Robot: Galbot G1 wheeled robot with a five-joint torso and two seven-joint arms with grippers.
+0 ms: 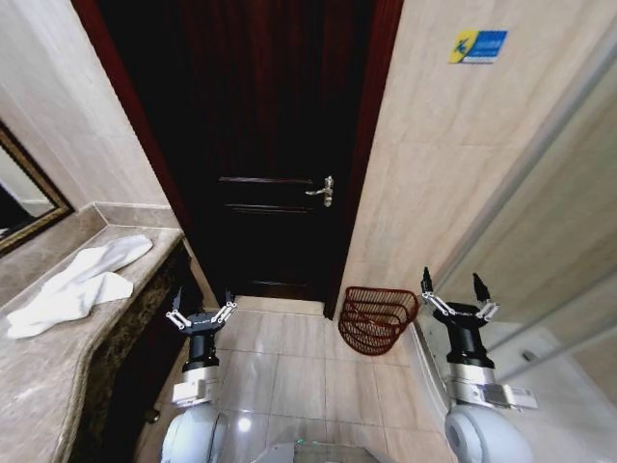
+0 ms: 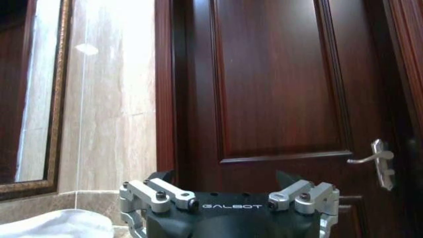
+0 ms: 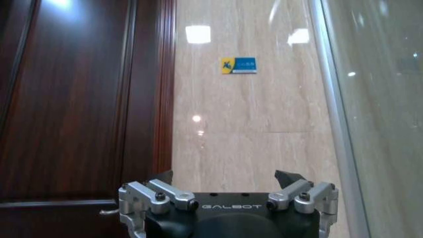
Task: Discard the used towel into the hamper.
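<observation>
Marble desk [image 1: 58,376] runs along the robot's left, carrying a white towel [image 1: 77,285] well apart from both arms. Task looks unstarted: towel not gripped, nothing seen inside the hamper [image 1: 376,318].

Towel lies crumpled and flat, long axis running along the desk from the near edge toward the dark wood door [image 1: 260,145], far end narrowing toward the door side.

Hamper sits on the tiled floor [image 1: 289,367] at the base of the right-hand wall, just beside the door frame. It appears upright, open mouth facing up.

Left pincer [image 1: 201,314] is raised beside the desk edge, jaws spread, empty. Right pincer [image 1: 455,289] is raised near the hamper, jaws spread, empty.
</observation>
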